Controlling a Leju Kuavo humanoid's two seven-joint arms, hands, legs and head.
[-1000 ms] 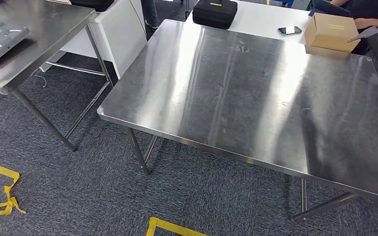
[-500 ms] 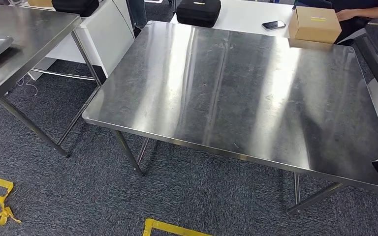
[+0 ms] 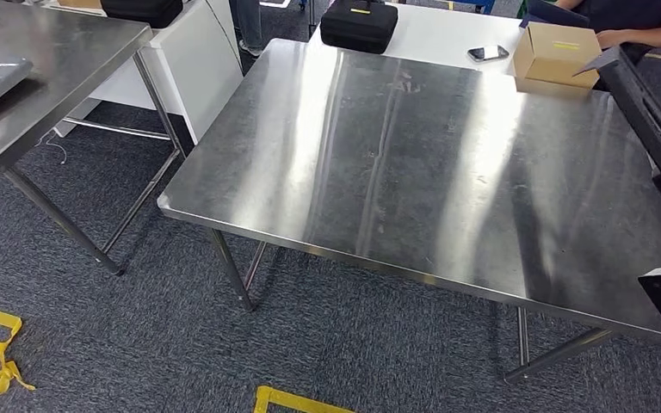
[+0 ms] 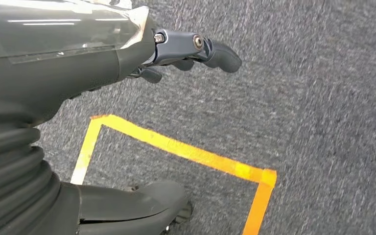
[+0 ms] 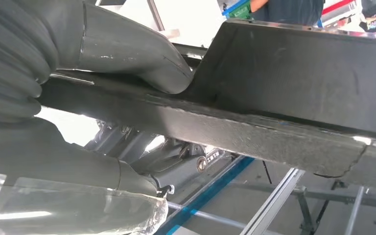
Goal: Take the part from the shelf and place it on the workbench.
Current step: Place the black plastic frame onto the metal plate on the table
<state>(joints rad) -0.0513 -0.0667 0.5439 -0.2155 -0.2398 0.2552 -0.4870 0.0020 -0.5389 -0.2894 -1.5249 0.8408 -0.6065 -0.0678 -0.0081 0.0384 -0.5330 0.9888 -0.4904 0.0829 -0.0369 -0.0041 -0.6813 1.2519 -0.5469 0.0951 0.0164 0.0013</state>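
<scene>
The right hand [image 5: 78, 88] has its fingers [image 5: 132, 54] clamped on the part [image 5: 284, 98], a long dark metal piece: the thumb presses on the top face while the rest of the hand wraps beneath it. In the head view the part [image 3: 654, 129] runs along the right edge of the steel worktop [image 3: 413, 163], from the far right corner toward the near right, raised above the surface rather than lying on it, as far as I can judge.

Compared with half a second ago, the whole view has swung slightly and more of the part reaches over the worktop's right side, so the carry looks close to its end, with lowering and release yet to come.

The left hand [image 4: 191, 51] hangs over the carpet near a yellow tape corner [image 4: 259, 178], its fingers curled in and holding nothing.

At the far edge sit a cardboard box [image 3: 555, 53], a phone [image 3: 488, 53] and a black case [image 3: 359, 23].
</scene>
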